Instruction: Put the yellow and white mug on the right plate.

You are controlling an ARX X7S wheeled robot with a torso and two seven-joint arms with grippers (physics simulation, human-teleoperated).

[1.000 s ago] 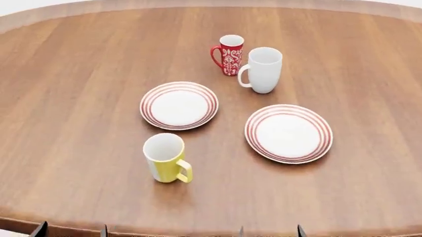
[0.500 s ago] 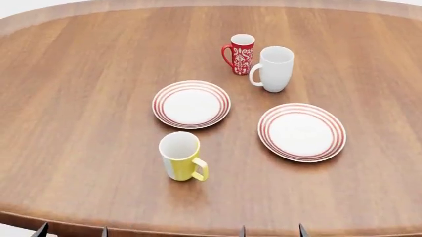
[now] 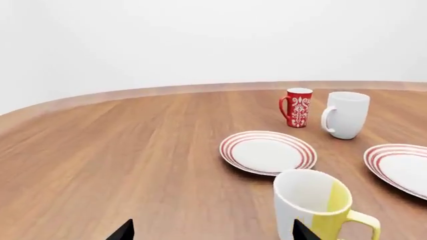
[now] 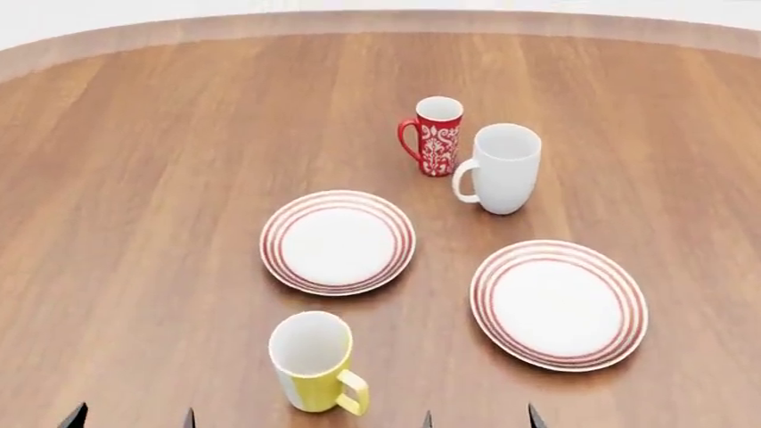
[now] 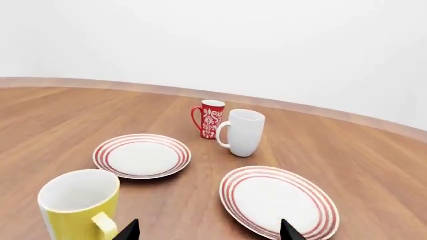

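Wooden table (image 4: 143, 178), only finger tips (image 4: 74, 415) visible

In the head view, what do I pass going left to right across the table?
Yellow and white mug → left plate → red floral mug → white mug → right plate.
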